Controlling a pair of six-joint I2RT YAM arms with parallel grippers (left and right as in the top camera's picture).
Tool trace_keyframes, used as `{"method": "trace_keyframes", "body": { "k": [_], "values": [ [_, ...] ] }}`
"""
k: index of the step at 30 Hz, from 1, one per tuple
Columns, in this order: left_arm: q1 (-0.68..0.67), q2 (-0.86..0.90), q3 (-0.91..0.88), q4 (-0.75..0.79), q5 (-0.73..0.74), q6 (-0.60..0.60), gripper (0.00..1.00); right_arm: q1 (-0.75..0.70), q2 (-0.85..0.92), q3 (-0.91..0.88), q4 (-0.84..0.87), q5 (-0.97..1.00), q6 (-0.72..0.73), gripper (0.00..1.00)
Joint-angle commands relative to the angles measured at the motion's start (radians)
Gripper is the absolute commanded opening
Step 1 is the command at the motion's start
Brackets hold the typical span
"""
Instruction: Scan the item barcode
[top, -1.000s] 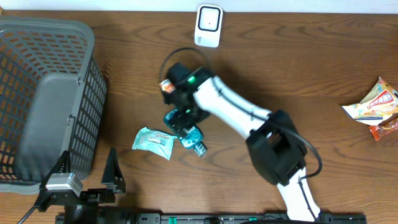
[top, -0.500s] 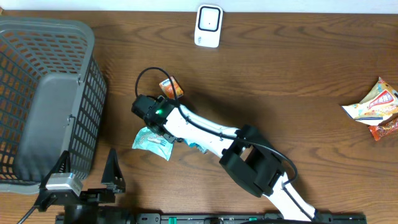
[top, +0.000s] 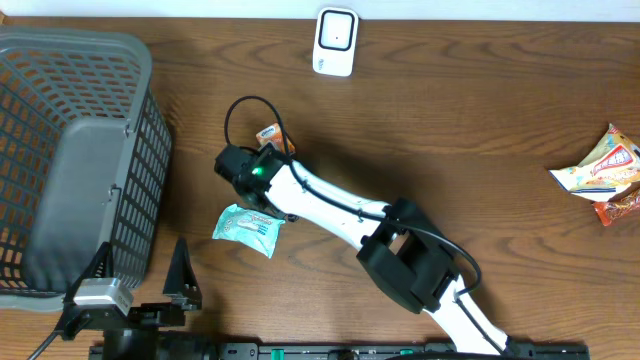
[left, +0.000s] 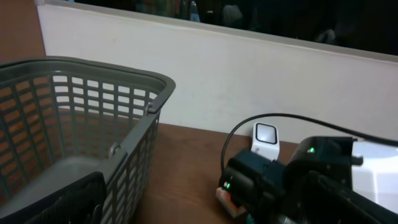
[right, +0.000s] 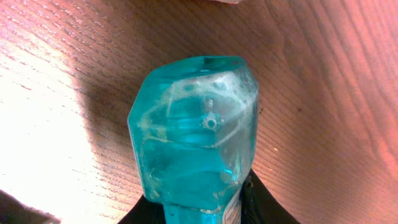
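My right gripper (top: 250, 185) sits left of the table's centre, its arm stretched across from the near right. In the right wrist view the teal bottle (right: 196, 137) rises from between the dark fingers, which press in on both of its sides low down, so I read it as grasped. Its long axis runs straight out from the wrist, with the moulded base pointing away over the wood. From overhead the arm covers the bottle, so I cannot tell how that axis lies on the table.

What matters next is the scanner (top: 336, 42). It stands at the far edge, beyond and slightly right of the gripper, well apart from it, with an orange packet (top: 270, 133) just beyond the wrist. A scrap of label (right: 232, 213) shows near the fingers, but I cannot see a barcode. I judge the bottle must be carried far and slightly right, then turned until the label faces the scanner.

My left gripper (top: 140, 272) is held spread wide and empty high above the near edge beside the basket (top: 60, 60), much further from the scanner. The right arm should do the scan.
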Motion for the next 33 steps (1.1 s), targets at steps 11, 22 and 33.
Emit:
{"method": "trace_keyframes", "body": {
  "k": [11, 22, 33],
  "values": [
    [-0.004, -0.002, -0.002, 0.002, -0.006, 0.016, 0.98, -0.261, 0.104, -0.014, -0.039, -0.579, 0.727, 0.08],
    [-0.004, -0.002, -0.002, 0.002, -0.006, 0.016, 0.98, -0.319, 0.104, -0.014, -0.039, -0.624, 0.990, 0.40],
    [-0.004, -0.002, -0.002, 0.002, -0.006, 0.016, 0.98, -0.328, 0.095, -0.013, -0.037, -0.632, 0.980, 0.48]
  ]
}}
